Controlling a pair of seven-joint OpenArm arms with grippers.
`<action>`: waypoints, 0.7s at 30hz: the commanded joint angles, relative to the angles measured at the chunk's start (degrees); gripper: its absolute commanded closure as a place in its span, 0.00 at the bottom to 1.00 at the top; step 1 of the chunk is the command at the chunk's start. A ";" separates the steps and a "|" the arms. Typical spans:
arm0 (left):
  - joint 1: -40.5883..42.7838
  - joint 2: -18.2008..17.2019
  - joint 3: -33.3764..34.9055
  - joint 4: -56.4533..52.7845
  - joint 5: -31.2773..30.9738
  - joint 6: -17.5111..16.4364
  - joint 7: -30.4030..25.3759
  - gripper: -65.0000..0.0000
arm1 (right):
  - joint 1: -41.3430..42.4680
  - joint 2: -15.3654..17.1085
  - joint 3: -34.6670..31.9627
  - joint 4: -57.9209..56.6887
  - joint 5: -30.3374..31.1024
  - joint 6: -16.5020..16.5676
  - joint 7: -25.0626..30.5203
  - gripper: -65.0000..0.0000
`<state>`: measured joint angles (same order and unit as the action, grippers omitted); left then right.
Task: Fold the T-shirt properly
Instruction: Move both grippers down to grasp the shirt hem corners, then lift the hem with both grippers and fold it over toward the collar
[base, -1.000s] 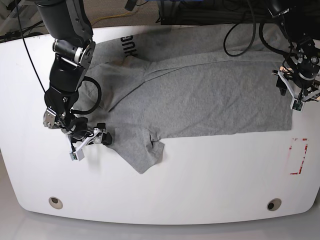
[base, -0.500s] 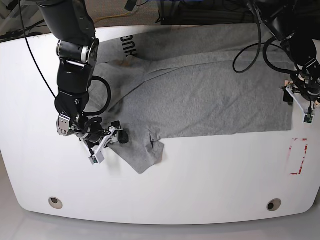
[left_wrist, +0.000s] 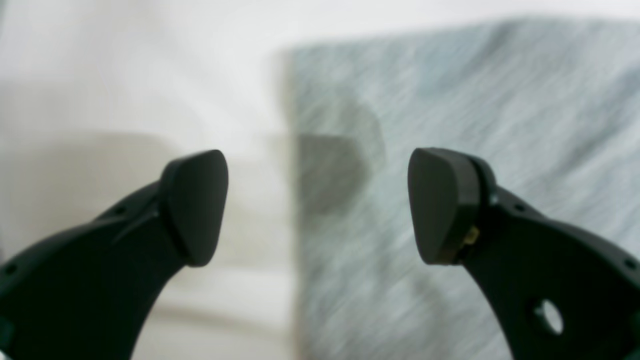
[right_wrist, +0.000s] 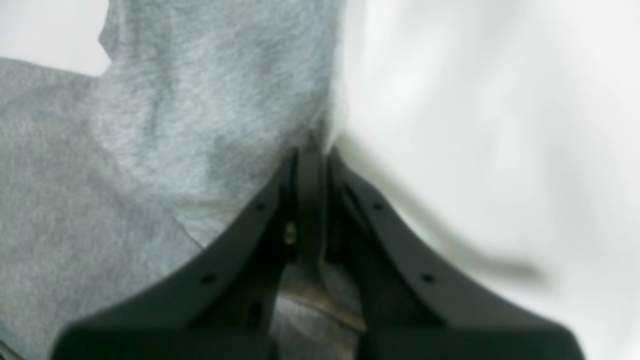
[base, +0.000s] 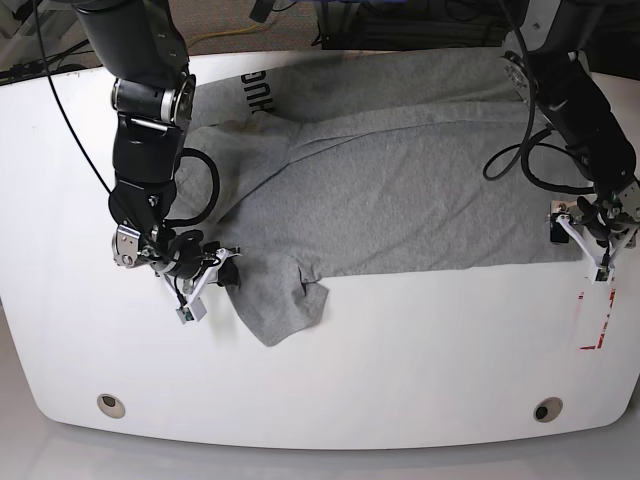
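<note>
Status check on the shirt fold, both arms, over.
Right gripper shut on T-shirt sleeve edge. Left gripper open, straddling the shirt's corner edge, not gripping. Shirt half-folded on white table. Nothing in the way.

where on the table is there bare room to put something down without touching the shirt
The widest free patch is the near strip of the table, between the T-shirt hem and the front edge. Another lies at the base view's far left, beyond the right tool. It is crowded at the sleeve by that tool, and at the hem corner where the left tool hangs beside the red-marked rectangle.
</note>
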<state>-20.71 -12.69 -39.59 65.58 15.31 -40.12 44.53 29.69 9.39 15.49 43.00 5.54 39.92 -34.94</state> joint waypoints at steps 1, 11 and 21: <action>-3.42 -1.16 0.08 -3.65 -0.50 0.12 -3.08 0.19 | 1.65 0.50 0.03 0.73 0.13 0.08 0.17 1.00; -5.53 -4.76 0.08 -13.14 -0.41 0.12 -8.97 0.19 | 1.65 0.68 0.03 0.73 0.13 0.08 -0.09 1.00; -5.44 -6.52 0.34 -13.49 -0.41 0.12 -11.61 0.19 | 1.30 0.77 0.03 0.73 0.13 0.08 -0.09 1.00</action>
<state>-24.75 -18.39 -39.40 51.44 15.64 -39.75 34.35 29.61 9.50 15.49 43.00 5.76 39.92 -35.07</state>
